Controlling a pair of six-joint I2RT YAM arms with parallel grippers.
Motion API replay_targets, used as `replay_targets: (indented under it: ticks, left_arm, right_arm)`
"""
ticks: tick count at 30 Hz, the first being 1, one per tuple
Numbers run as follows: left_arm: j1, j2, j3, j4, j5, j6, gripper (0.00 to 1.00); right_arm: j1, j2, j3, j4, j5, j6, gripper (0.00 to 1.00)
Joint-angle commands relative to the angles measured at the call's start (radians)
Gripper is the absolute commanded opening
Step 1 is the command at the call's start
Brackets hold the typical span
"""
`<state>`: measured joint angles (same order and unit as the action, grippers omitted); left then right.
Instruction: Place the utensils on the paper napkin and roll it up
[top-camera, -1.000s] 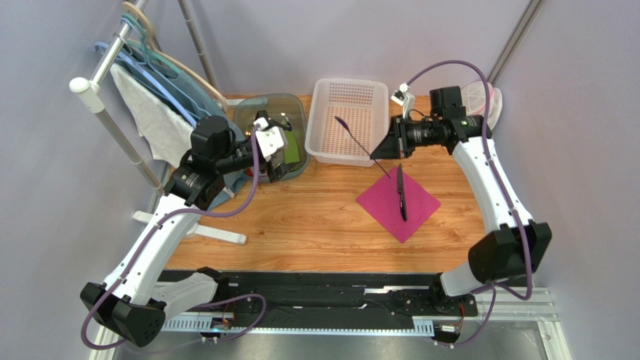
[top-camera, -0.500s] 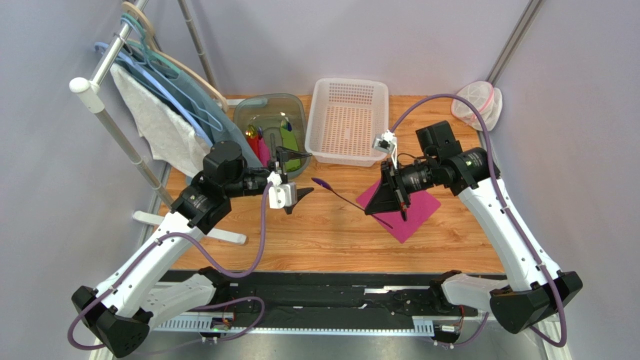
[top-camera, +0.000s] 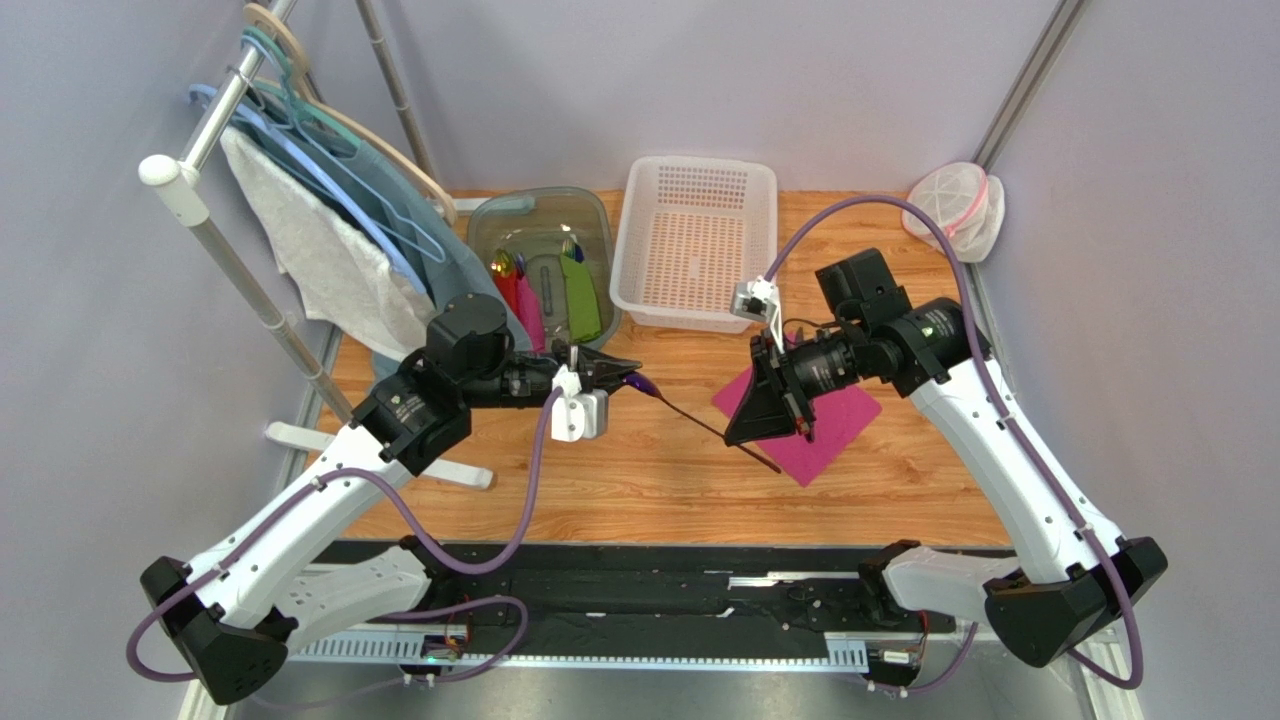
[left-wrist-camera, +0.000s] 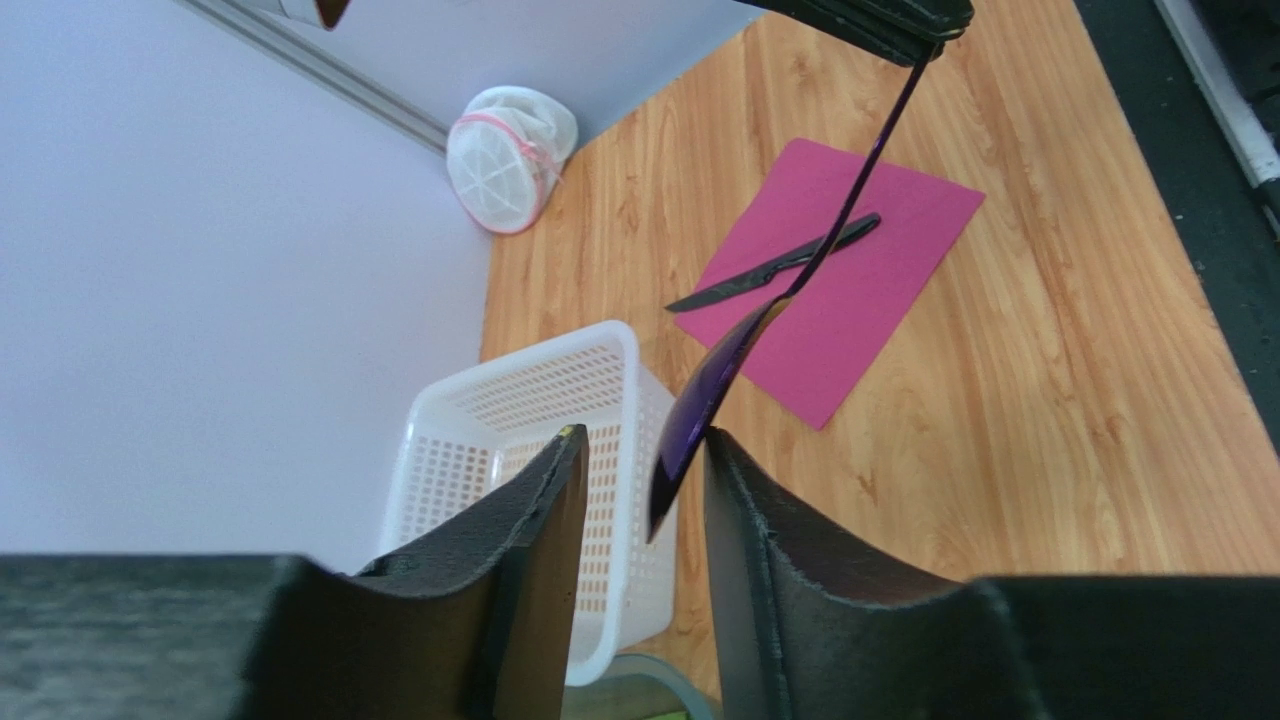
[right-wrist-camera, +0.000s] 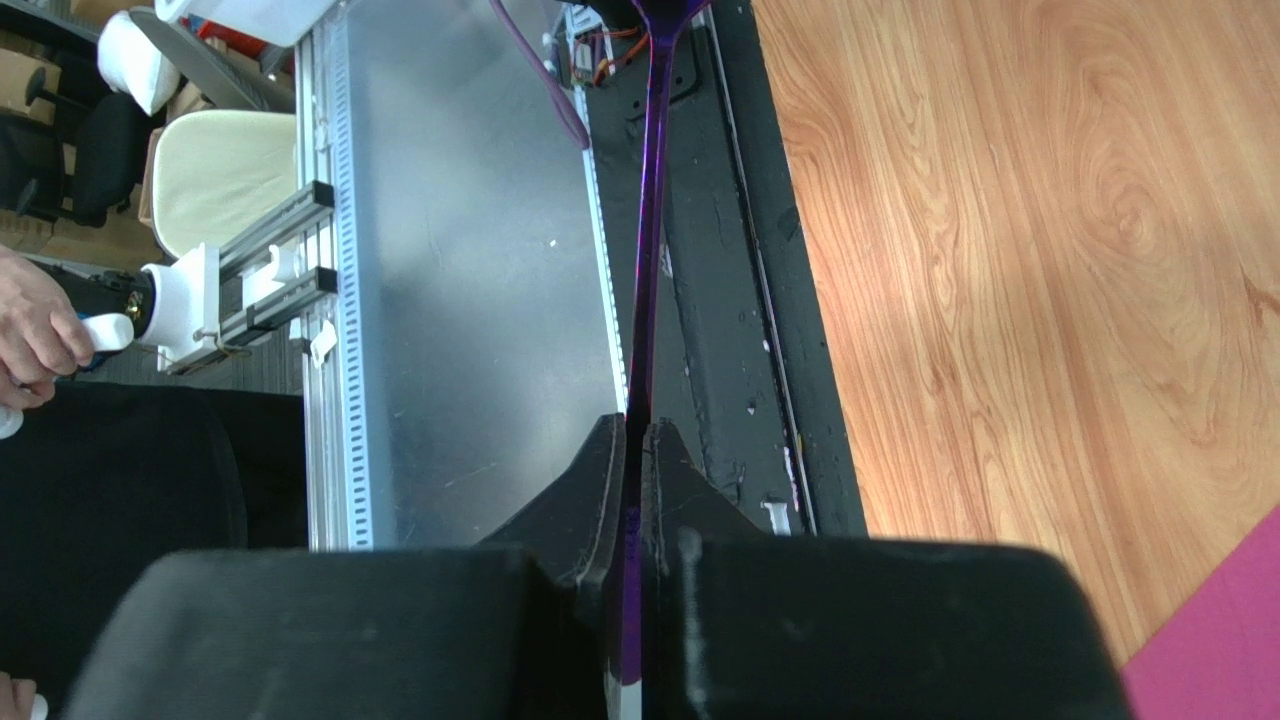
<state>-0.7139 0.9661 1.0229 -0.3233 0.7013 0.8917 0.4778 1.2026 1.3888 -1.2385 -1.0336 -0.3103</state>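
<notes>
The purple spoon (top-camera: 688, 408) hangs in the air over the bare table (top-camera: 601, 480), just left of the magenta napkin (top-camera: 845, 414). The right gripper (top-camera: 747, 429) is clamped tight on its handle, and the bowl points toward the left arm. 1 second ago this spoon was held above the white basket (top-camera: 700, 240) while the left arm reached toward the back left of the table. Since then both arms have swung to the middle, and the left gripper (top-camera: 613, 371) now is closing its 2 fingers, nearly shut, on either side of the spoon's bowl, gripping nothing yet. That looks like a handover or a regrasp being set up, so only 1 of the 2 utensils is in place: the black knife (left-wrist-camera: 774, 270) lies flat across the napkin, and rolling is still some way off. The left wrist view shows the bowl between the pads, close to the right-hand one, but I cannot tell whether it touches. From above, the right gripper covers part of the napkin and nearly all of the knife. The right wrist view cuts the spoon's bowl off at its top edge, and only a corner of the napkin shows there.
</notes>
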Motion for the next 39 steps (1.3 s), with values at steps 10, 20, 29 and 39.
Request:
replay_targets:
  ticks: [10,20,29,39]
  left_arm:
    - [-0.010,0.037,0.166,-0.270,0.043,-0.319,0.00]
    - [0.025,0.379,0.393,-0.622,0.030,-0.845,0.00]
    - [0.082,0.394,0.244,-0.468,0.213,-1.164,0.00]
    - [0.087,0.408,0.187,-0.448,0.213,-1.231,0.00]
  right_arm:
    - [0.005,-0.063,0.110,0.147,0.401,0.017,0.60]
    - [0.038,-0.163,0.090,0.134,0.503,-0.251,0.70]
    - [0.295,-0.155,-0.020,0.165,0.708,-0.332,0.60]
    - [0.438,-0.057,-0.033,0.223,0.794,-0.279,0.43]
